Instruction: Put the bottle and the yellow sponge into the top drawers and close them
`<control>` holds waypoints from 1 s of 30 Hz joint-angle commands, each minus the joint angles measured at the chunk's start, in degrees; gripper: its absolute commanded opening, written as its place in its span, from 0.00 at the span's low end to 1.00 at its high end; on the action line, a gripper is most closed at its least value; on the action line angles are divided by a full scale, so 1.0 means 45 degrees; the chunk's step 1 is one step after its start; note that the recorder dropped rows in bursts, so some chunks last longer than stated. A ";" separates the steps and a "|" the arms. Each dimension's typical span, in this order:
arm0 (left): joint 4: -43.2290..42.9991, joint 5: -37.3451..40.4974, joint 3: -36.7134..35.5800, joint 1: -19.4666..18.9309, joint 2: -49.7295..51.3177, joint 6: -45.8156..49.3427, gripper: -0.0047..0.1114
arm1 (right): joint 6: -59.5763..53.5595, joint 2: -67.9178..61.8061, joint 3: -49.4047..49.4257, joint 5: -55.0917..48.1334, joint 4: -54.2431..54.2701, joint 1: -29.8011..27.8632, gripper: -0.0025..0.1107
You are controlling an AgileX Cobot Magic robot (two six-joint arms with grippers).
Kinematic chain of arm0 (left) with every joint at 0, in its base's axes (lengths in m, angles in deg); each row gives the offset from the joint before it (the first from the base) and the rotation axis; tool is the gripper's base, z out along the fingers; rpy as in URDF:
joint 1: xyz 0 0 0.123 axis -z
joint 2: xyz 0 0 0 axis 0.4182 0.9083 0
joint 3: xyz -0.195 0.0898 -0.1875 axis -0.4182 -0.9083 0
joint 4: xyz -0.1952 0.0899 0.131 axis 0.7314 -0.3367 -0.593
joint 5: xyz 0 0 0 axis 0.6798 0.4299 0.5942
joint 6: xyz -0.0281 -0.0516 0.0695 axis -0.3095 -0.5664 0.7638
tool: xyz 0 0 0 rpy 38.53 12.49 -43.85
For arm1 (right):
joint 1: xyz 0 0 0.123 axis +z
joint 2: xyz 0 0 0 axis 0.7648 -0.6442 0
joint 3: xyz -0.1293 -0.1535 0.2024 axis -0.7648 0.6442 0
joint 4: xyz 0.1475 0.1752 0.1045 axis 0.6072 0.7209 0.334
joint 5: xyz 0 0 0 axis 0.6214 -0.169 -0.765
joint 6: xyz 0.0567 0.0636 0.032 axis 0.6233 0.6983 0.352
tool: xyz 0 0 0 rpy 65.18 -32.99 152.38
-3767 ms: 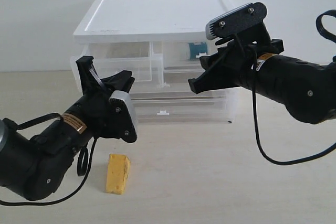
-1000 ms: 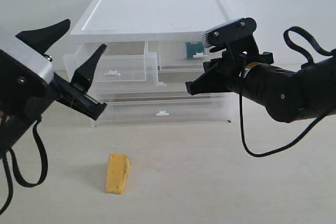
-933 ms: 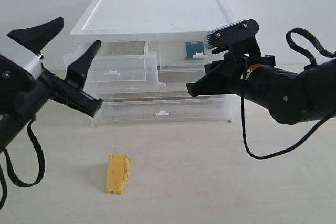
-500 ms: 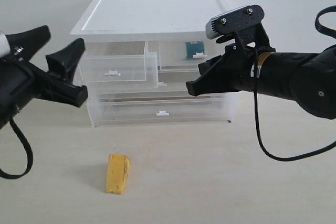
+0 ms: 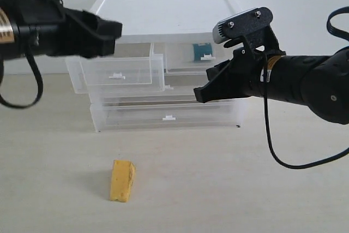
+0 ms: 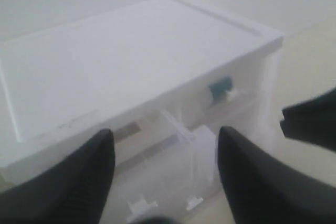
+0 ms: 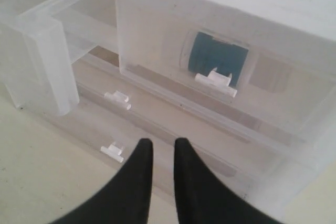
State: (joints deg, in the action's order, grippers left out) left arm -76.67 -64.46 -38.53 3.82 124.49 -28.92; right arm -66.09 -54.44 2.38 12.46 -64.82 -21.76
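The yellow sponge (image 5: 122,180) lies on the table in front of the cabinet, away from both grippers. The bottle (image 5: 203,51) lies inside the top right drawer (image 5: 185,63); its teal label also shows in the right wrist view (image 7: 218,59) and, blurred, in the left wrist view (image 6: 220,86). The top left drawer (image 5: 117,72) is pulled well out and looks empty. My left gripper (image 5: 115,37) (image 6: 165,131) is open, raised beside the cabinet top's left corner, above that drawer. My right gripper (image 5: 199,95) (image 7: 163,141) is shut and empty, in front of the lower drawers.
The white-topped cabinet (image 5: 163,17) stands at the back against a pale wall. Below the top drawers are full-width translucent drawers (image 5: 169,115) with small white tabs (image 7: 113,152). The right arm's cable (image 5: 272,145) hangs down over the table on the right.
My left arm has swung up from low on the left to beside the cabinet top, now open. The right gripper, sponge and drawers have barely moved.
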 commanded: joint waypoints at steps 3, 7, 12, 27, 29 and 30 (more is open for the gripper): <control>-0.0117 0.4731 0.3054 -0.0219 -0.0162 -0.1493 0.37 | -0.0114 0.0091 0.0080 0.0169 -0.0127 -0.0038 0.13; 0.0551 0.8499 0.5163 -0.0692 0.0552 0.0749 0.33 | -0.0114 0.0091 0.0080 0.0114 -0.0127 -0.0038 0.13; 0.6797 1.4269 0.7906 -0.1666 0.2404 0.7984 0.33 | -0.0114 0.0091 0.0080 0.0114 -0.0127 -0.0038 0.13; 1.0268 1.3292 0.7802 -0.2228 0.4245 2.3410 0.60 | -0.0425 0.0091 0.0080 0.0496 -0.0155 -0.0038 0.13; 1.0389 1.2872 0.7189 -0.2228 0.4245 2.4691 0.59 | -0.0787 -0.0041 0.0080 0.0947 -0.0130 -0.0056 0.13; 1.0421 1.2317 0.6980 -0.2228 0.4245 2.4717 0.59 | -0.0941 -0.0179 0.0056 0.1149 -0.0015 -0.0056 0.13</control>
State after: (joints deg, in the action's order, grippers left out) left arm -30.26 -5.35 -5.33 -6.01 143.92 79.25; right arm -68.80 -54.54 2.38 15.23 -65.07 -21.76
